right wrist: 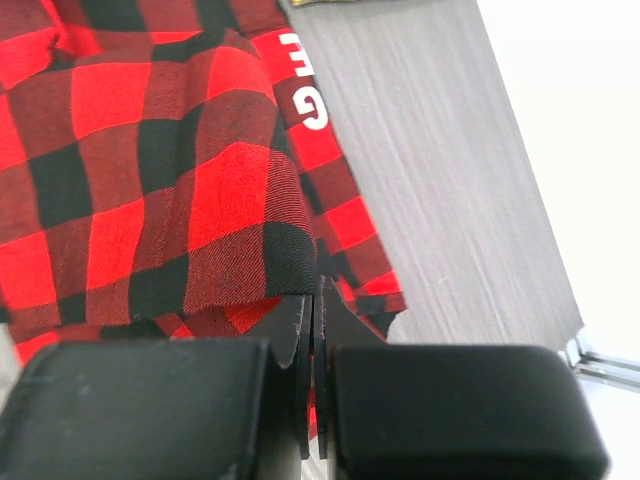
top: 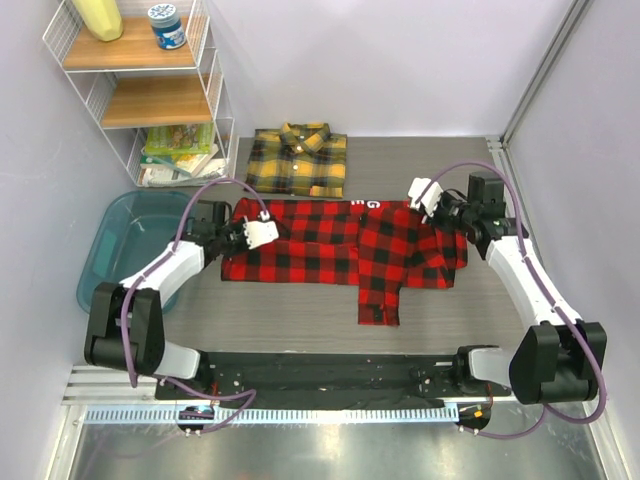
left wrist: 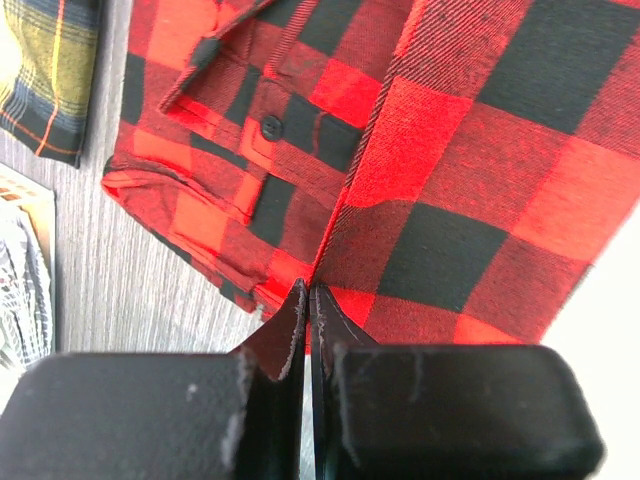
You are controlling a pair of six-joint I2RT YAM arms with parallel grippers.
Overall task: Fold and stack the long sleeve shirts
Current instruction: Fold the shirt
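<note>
The red-and-black shirt [top: 340, 250] lies spread across the middle of the worktop [top: 300, 320], with one sleeve trailing toward the near edge. The left jaws are clamped on cloth at its left edge, and the right jaws on cloth at its right end. The yellow-and-black shirt [top: 297, 160] sits folded just beyond it, on the far side. Folding the red one seems to be the step in hand; the next move likely calls for opening both grippers and letting go of the cloth.

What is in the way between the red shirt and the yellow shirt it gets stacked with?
Nothing I can see. The red shirt lies in front of the folded yellow shirt, with only a strip of bare table between. The left gripper and right gripper both pinch the red shirt's edges.
</note>
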